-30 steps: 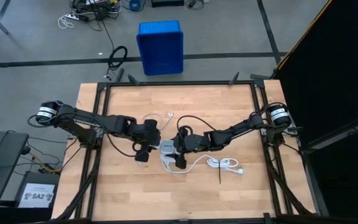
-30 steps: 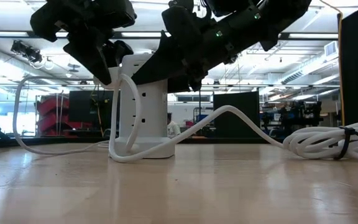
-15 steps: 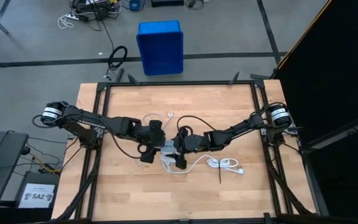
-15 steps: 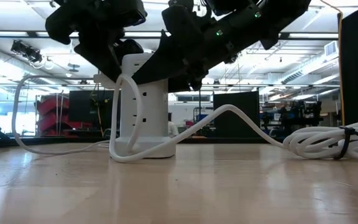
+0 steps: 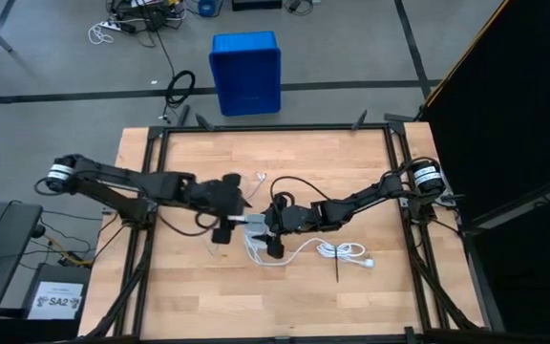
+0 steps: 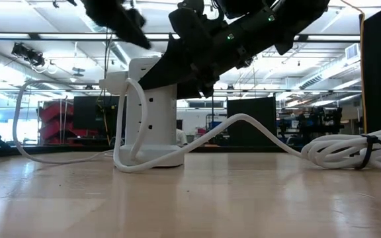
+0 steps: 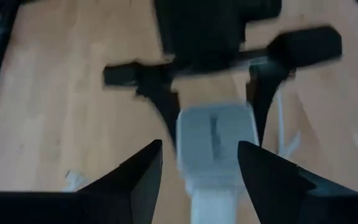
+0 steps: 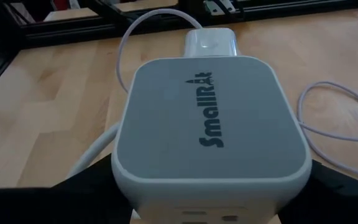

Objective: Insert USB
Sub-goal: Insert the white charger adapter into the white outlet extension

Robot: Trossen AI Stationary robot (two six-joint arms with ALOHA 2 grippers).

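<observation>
A white power tower (image 5: 256, 225) with a grey top (image 8: 210, 115) stands on its base (image 6: 152, 158) at mid-table. A small white charger block (image 6: 111, 82) sticks out of its upper left side. My right gripper (image 5: 267, 227) is shut on the tower. My left gripper (image 7: 199, 144) is open, just left of the tower and above the block (image 7: 211, 200), its fingers apart on either side and touching nothing. The thin USB cable (image 5: 247, 179) lies loose on the table beyond the grippers, and a slack loop of it (image 6: 20, 112) shows in the low view. My right gripper pinches the tower's upper part between its two fingers, one on each side wall (image 8: 124, 186) just under the grey top. It comes slanting down from the table's right. The tower stands upright with its base on the table.
The thicker white cord runs from the tower's foot (image 6: 243, 119) to a bundle with a black tie (image 5: 344, 252) on the table right of the tower. Bare wood lies toward the near edge. A blue bin (image 5: 246, 72) stands on the floor beyond the table.
My left gripper first pushed right toward the tower's side, then drew back left and rose, leaving the low view almost wholly. The charger block it covered now shows, stuck on the tower's side. My right gripper and the tower kept still.
</observation>
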